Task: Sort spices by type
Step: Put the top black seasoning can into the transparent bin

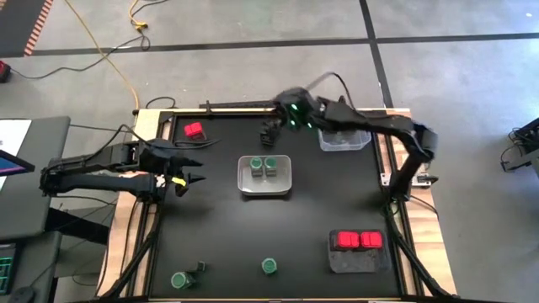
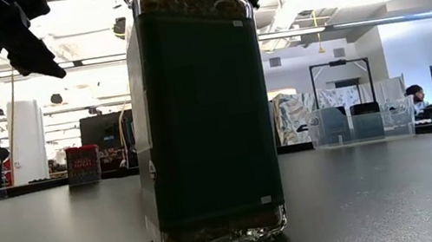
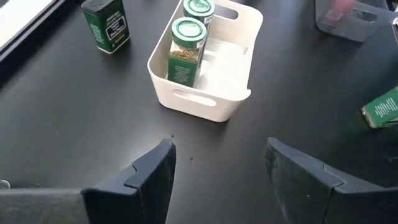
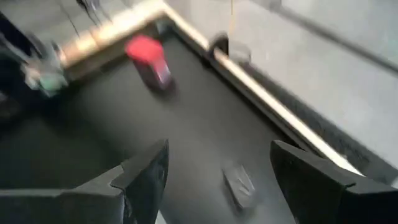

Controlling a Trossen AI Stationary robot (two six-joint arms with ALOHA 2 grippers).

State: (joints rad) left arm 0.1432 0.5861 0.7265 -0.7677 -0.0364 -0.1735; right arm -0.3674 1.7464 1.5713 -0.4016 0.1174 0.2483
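The left gripper [image 1: 192, 169] hung over the table's left side, fingers apart and empty; the right gripper [image 1: 271, 133], seemingly empty too, gaped near the far edge.

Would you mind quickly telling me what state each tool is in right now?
Left tool: open, holding nothing.
Right tool: open, holding nothing.

Matt black tabletop [image 1: 253, 227]; glossy white, prob. plastic bin [image 3: 205, 102].
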